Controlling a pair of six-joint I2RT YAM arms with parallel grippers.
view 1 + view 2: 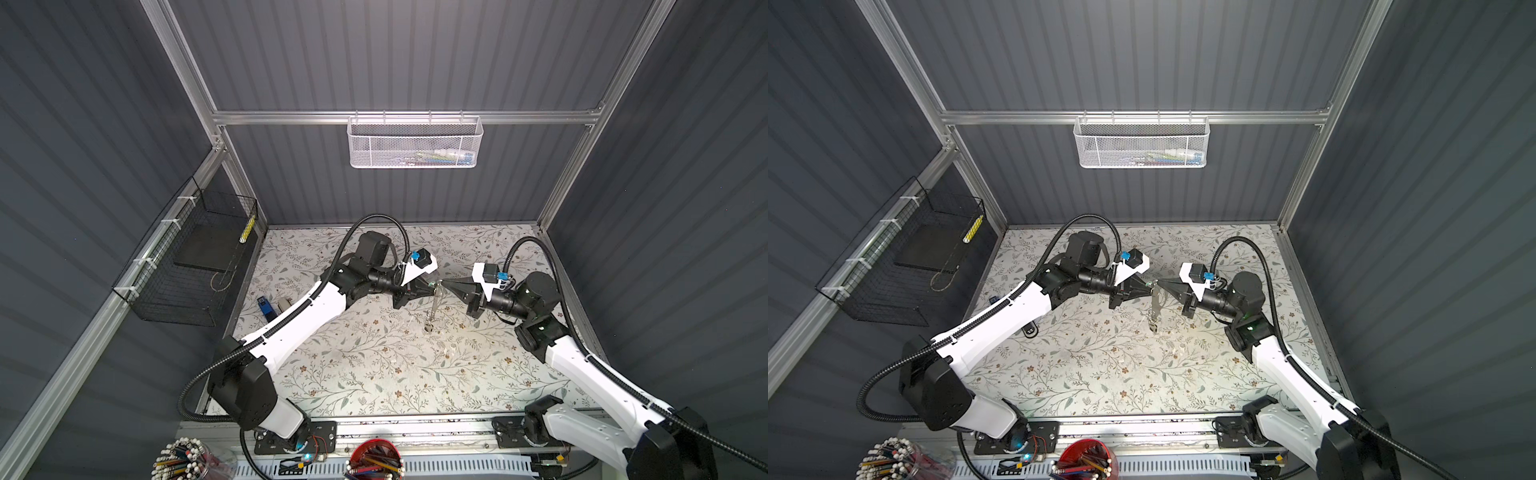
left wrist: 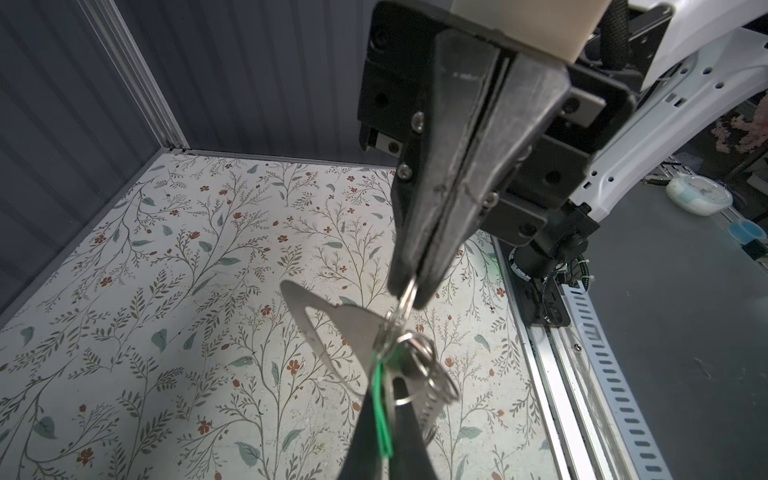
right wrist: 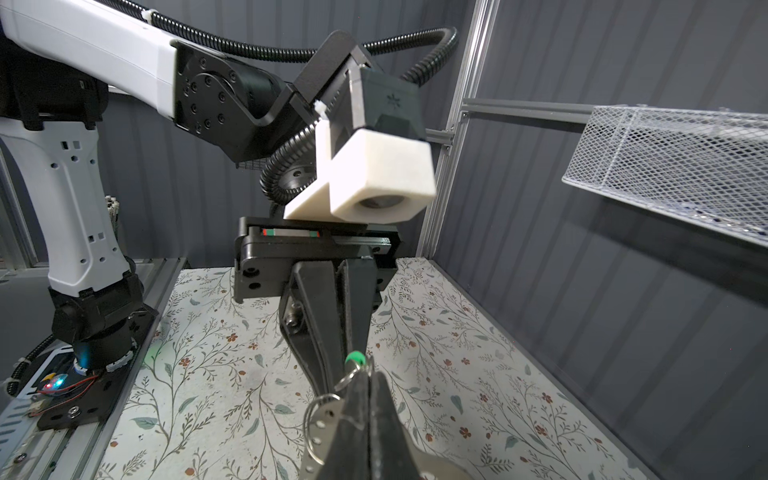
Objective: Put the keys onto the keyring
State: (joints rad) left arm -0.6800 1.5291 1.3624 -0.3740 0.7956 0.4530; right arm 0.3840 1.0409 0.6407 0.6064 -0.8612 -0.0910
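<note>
Left wrist view: my left claw (image 2: 386,390) is closed on a key's green tag (image 2: 380,411); right claw (image 2: 409,293), tip to tip opposite, pinches a loop of the keyring (image 2: 357,336); its plate hangs long-axis down between them, above the worktop (image 2: 166,291); the key sits just beside that loop.

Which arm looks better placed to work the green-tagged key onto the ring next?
Left, probably. The left claw is shut on the green-tagged key right beside the metal loops of the keyring, while the right claw pinches one loop, holding it in the air.
</note>
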